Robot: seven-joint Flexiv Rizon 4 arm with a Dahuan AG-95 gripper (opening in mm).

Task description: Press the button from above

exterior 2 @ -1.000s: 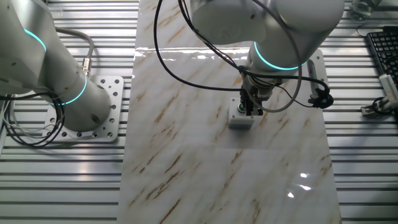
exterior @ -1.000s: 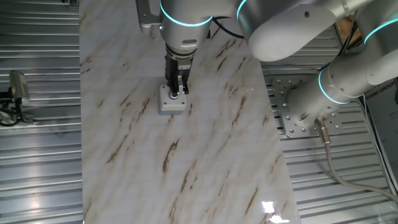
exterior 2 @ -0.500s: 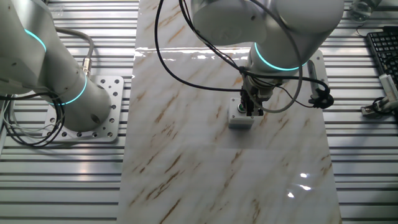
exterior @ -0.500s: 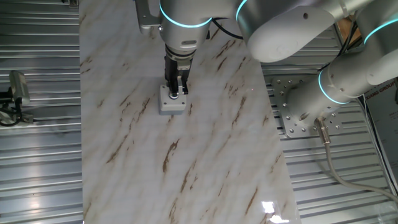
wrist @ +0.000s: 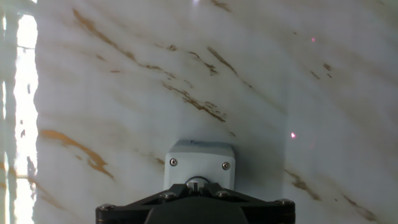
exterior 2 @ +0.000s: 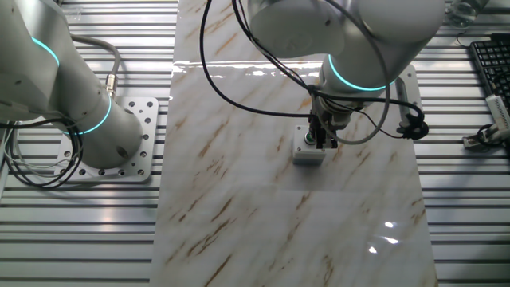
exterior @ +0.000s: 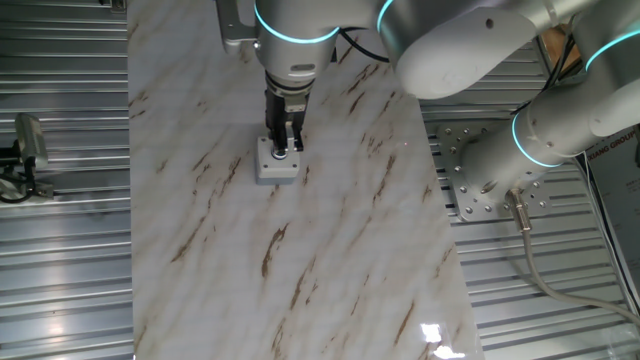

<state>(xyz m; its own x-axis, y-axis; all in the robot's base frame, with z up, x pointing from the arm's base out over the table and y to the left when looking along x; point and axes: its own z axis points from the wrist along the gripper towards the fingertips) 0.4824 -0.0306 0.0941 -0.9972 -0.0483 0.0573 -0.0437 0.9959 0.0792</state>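
Observation:
The small light grey square box [exterior: 275,169] stands on the marble tabletop, also in the other fixed view [exterior 2: 307,155] and low in the hand view [wrist: 199,159]. My gripper [exterior: 283,150] points straight down, with its tips on the top of the box where the button sits. In the hand view the two dark fingers [wrist: 168,198] meet over the round button [wrist: 198,181], which is mostly covered; only its upper rim shows. The fingertips touch each other, so the gripper [wrist: 198,188] is shut, and it holds nothing.
The marble board [exterior: 330,240] lies on a ribbed metal table [exterior: 60,250]. My own arm's base [exterior 2: 111,135] stands beside the board. A keyboard [exterior 2: 490,60] and a small clamp [exterior: 25,150] lie off to the sides.

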